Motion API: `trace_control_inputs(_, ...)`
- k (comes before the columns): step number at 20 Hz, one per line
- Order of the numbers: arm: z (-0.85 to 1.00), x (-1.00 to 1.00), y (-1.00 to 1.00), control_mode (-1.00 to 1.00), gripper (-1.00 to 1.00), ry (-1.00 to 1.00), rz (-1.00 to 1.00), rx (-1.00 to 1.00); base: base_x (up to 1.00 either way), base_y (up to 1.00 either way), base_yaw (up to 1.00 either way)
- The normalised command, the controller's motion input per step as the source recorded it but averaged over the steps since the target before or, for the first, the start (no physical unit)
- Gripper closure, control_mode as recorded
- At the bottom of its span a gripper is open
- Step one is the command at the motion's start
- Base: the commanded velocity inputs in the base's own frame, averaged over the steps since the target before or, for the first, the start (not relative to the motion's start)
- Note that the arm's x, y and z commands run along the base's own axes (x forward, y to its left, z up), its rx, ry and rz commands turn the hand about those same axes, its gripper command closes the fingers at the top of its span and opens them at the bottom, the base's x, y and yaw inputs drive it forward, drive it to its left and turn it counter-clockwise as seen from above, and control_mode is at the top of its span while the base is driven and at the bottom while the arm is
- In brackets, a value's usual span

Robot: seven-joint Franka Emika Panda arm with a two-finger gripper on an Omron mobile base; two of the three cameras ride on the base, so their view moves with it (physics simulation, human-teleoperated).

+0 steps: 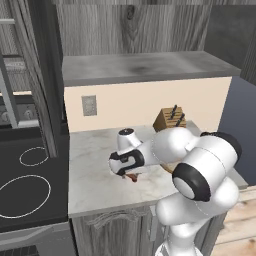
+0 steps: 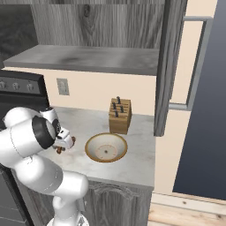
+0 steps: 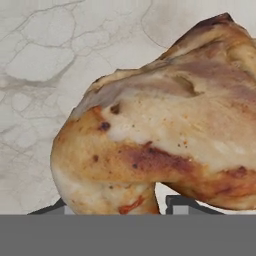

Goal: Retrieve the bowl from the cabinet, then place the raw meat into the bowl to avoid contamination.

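Observation:
The raw meat [image 3: 165,130], a lumpy golden-brown chicken piece, lies on the marble counter [image 1: 95,175] and looms large in the hand view. My gripper [image 3: 115,207] reaches down over it, and its fingertips [image 3: 182,204] sit close against the meat's lower lump on both sides. From the base views, the gripper [image 1: 129,174] [image 2: 64,145] is low at the counter, with a sliver of meat [image 1: 132,177] under it. To its right on the counter stands the beige, brown-rimmed bowl [image 2: 106,148], upright and empty. The cabinet [image 2: 166,66] is open, its grey shelf [image 2: 88,59] bare.
A wooden knife block [image 2: 120,115] stands by the wall behind the bowl. A black stove [image 1: 25,190] adjoins the counter on the left. The open cabinet door [image 1: 47,85] hangs over the counter's left end. A wall outlet [image 1: 89,105] sits above the counter.

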Motion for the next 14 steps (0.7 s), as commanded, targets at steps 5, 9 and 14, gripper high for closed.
trace_control_inputs(5,0.17,-0.15,-0.05,-1.0,1.0,-0.16,-0.07,0.01,0.0,0.0,0.0)
trace_control_inputs(9,0.51,-0.26,-0.28,-1.0,1.0,-0.24,-0.08,0.01,0.0,0.0,0.0)
trace_control_inputs(14,0.62,-0.26,-0.38,-1.0,1.0,-0.19,-0.09,0.0,0.0,0.0,0.0)
